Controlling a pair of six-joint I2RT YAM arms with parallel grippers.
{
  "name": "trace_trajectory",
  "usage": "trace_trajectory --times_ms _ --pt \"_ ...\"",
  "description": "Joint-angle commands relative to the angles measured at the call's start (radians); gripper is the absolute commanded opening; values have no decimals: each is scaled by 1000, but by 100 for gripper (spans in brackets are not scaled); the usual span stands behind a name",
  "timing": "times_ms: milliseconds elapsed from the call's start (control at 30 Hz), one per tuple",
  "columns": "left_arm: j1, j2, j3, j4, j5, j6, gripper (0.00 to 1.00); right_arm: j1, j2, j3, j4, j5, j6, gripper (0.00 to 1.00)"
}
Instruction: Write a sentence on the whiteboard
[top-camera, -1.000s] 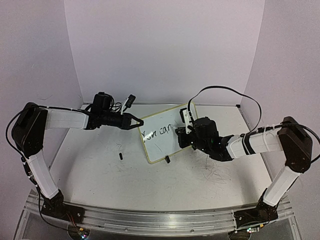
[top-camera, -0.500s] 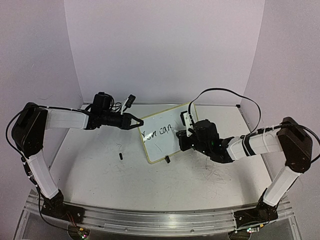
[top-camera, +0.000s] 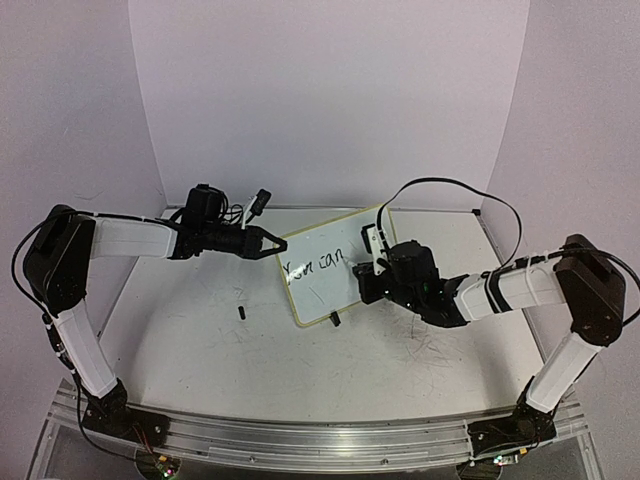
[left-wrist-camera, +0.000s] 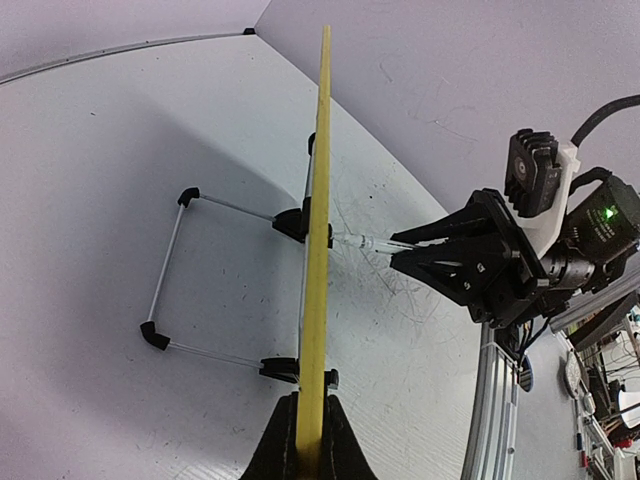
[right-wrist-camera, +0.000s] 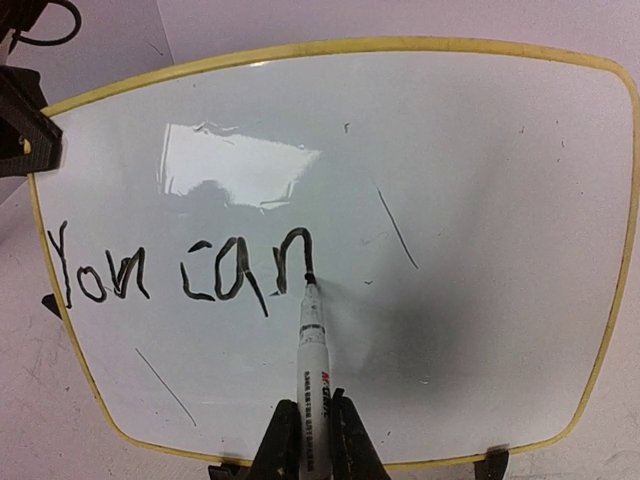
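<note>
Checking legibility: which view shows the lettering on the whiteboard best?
Right wrist: the lettering reads "You can" face-on, marker tip at the n. Top external shows it small and slanted. Left wrist sees the whiteboard only edge-on, no writing.

Face of the whiteboard (right-wrist-camera: 480, 150) is smooth, glossy white, with a bright glare patch and soft reflections; its rim is pale yellow, looks like matt plastic. The sentence (right-wrist-camera: 180, 275) is black ink, flat, slightly streaky. Barrel of the marker (right-wrist-camera: 312, 350) is white plastic with a slight sheen and a printed label. Both the left end effector (left-wrist-camera: 310, 415) and right end effector (right-wrist-camera: 312, 415) are black matt plastic. Behind the board the wire stand (left-wrist-camera: 230, 207) is thin shiny metal rod; its black caps are rubber or plastic, cannot tell. White arm shells (top-camera: 130, 238) smooth plastic, joints black. The surface (top-camera: 200, 340) matt white, scuffed with grey marks. Near-edge rail (top-camera: 300, 435) brushed metal. Plain walls (top-camera: 330, 100), matt.
</note>
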Motion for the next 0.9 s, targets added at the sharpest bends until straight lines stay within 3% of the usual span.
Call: trace_trajectory --times_ms 0,167,367,867 --pt "7 -46 -19 -26 -16 24 0 -6 -91 -7 -14 -19 -3 0" --pt "7 -44 -18 -27 -15 25 0 -30 -219 -62 -14 -21 -18 0" --pt "7 -42 -16 -27 -12 25 0 -89 -106 16 -41 -75 -60 0" --pt "8 -43 -13 -29 -15 26 0 -75 -58 -3 17 -67 -47 0"
